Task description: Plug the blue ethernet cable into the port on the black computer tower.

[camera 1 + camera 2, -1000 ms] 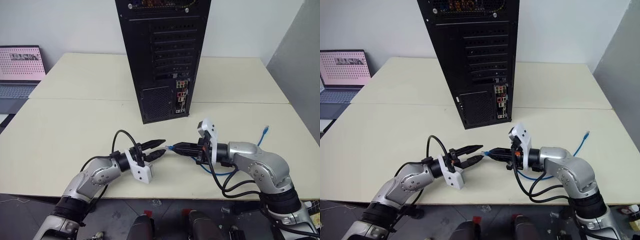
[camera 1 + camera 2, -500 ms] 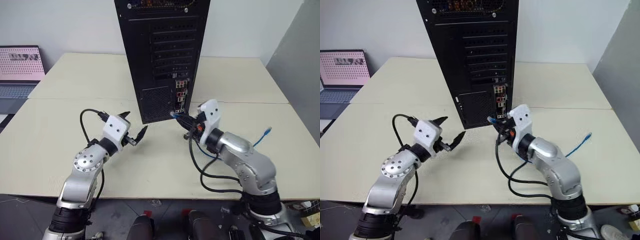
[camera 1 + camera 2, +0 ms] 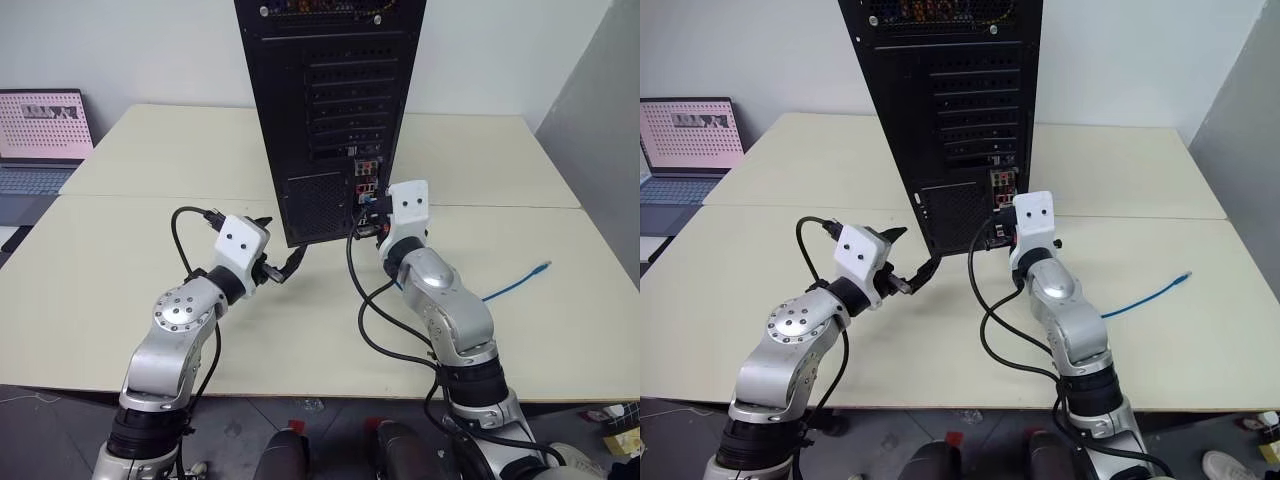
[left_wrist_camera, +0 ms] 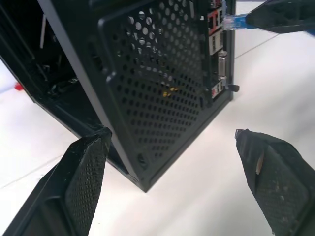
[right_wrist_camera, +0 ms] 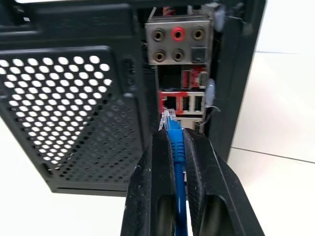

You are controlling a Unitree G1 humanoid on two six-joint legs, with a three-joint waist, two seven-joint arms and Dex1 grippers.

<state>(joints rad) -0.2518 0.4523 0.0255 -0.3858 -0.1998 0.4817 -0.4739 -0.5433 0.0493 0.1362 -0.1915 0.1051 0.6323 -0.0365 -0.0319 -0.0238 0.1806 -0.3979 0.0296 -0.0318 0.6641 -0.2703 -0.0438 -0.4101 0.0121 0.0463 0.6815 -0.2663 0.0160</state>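
Observation:
The black computer tower (image 3: 330,110) stands upright at the middle of the table, its rear panel facing me. My right gripper (image 5: 172,135) is shut on the blue ethernet cable (image 5: 175,147) just behind its clear plug (image 5: 169,119). The plug tip hovers right in front of the port strip (image 5: 182,102), a small gap away. The cable's free end trails across the table on the right (image 3: 512,282). My left gripper (image 3: 280,243) is open and holds nothing, close to the tower's lower mesh vent (image 4: 162,73).
An open laptop (image 3: 40,140) sits at the far left beyond the table (image 3: 120,270). A grey wall panel (image 3: 600,120) rises at the right. Black arm cables (image 3: 372,320) loop over the table below the right gripper.
My right gripper has carried the plug forward and up from the table's front to the tower's ports. My left gripper has opened, let go of the cable, rolled and risen towards the tower's base.

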